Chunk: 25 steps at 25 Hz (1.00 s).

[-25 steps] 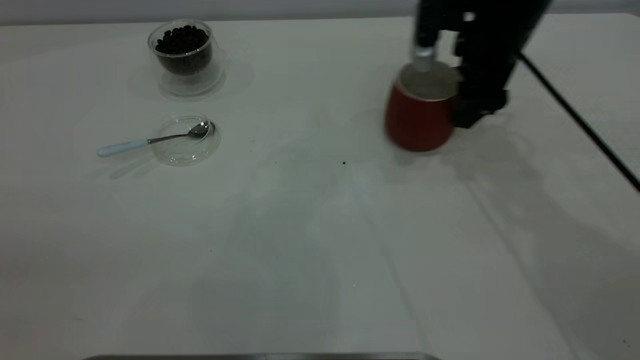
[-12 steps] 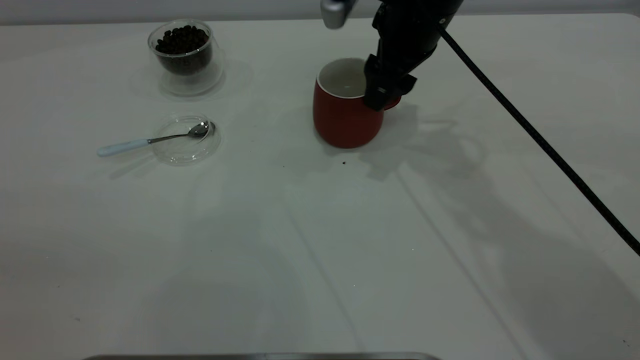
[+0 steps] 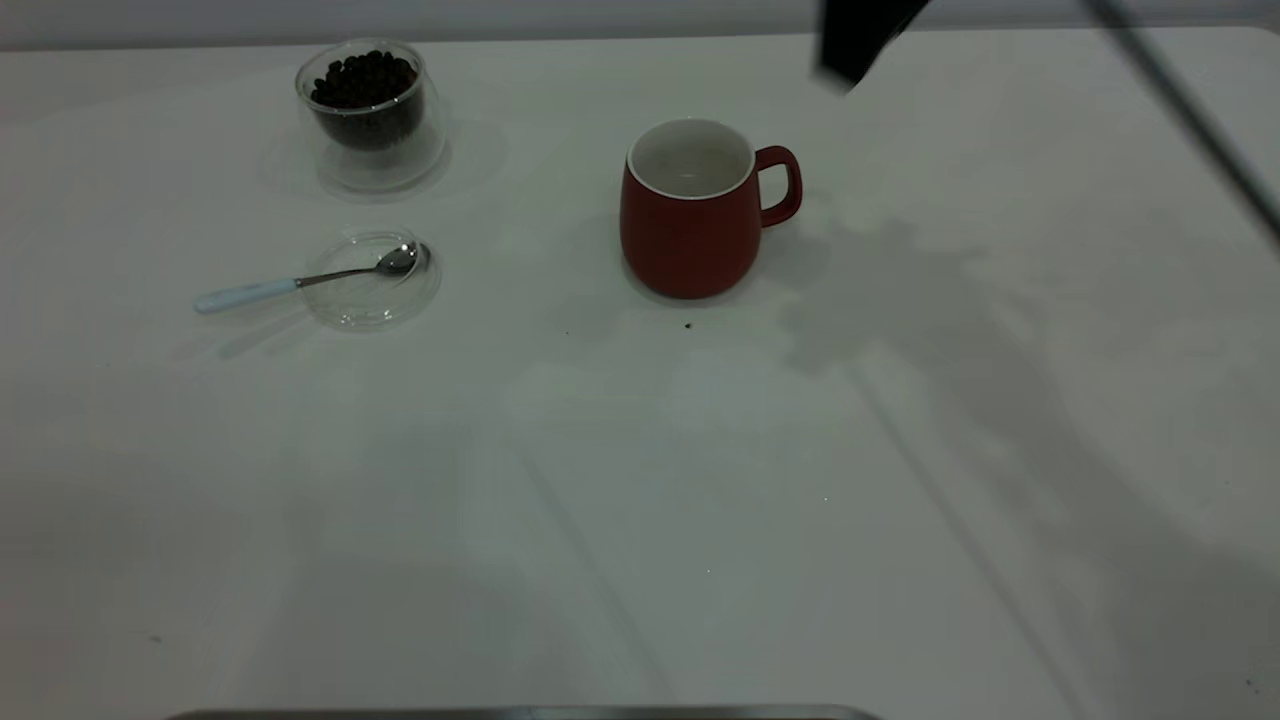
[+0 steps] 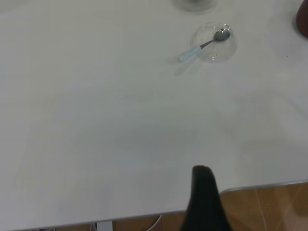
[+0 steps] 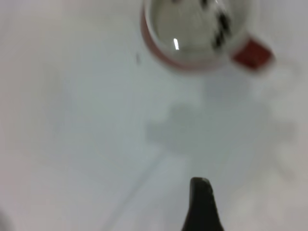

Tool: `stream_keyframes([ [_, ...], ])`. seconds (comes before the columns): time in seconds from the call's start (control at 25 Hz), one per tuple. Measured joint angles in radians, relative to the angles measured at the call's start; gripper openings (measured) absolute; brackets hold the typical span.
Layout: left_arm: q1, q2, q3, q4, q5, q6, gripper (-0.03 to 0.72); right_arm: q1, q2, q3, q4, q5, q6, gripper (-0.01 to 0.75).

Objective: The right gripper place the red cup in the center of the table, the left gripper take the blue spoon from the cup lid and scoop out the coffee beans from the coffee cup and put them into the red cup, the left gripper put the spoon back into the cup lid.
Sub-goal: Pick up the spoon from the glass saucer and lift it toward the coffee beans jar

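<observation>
the red cup has been released upright by the right gripper, now lifted clear beyond its handle; its jaw opening cannot be told. the blue spoon lies untouched in the cup lid, well left of the red cup, so scooping falls to the left gripper, whose opening cannot be told

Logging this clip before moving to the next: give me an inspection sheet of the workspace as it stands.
Surface: white table, a few dark specks.
Job's things: red cup upright, empty, mid-table; blue spoon bowl in cup lid; coffee beans in coffee cup.
Clutter: nothing seen.
Grippers: right gripper above and clear of cup; left gripper at the table edge.
Cables: one at upper right.
Surroundings: pale wall.
</observation>
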Motion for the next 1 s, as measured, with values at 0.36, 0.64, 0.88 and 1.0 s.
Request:
stream_keyframes([
  [0.36,0.000,0.000,0.000,0.000,0.000,0.000,0.595,-0.014,-0.395,0.071,-0.159,0.266,0.245,0.590],
  [0.64,0.000,0.000,0.000,0.000,0.000,0.000,0.595,-0.014,-0.754,0.331,-0.158,0.282,0.270,0.590],
  [0.88,0.000,0.000,0.000,0.000,0.000,0.000,0.595,-0.014,-1.041,0.582,-0.162,0.282,0.379,0.590],
  [1.0,0.000,0.000,0.000,0.000,0.000,0.000,0.595,-0.014,-1.172,0.696,-0.162,0.282,0.428,0.590],
])
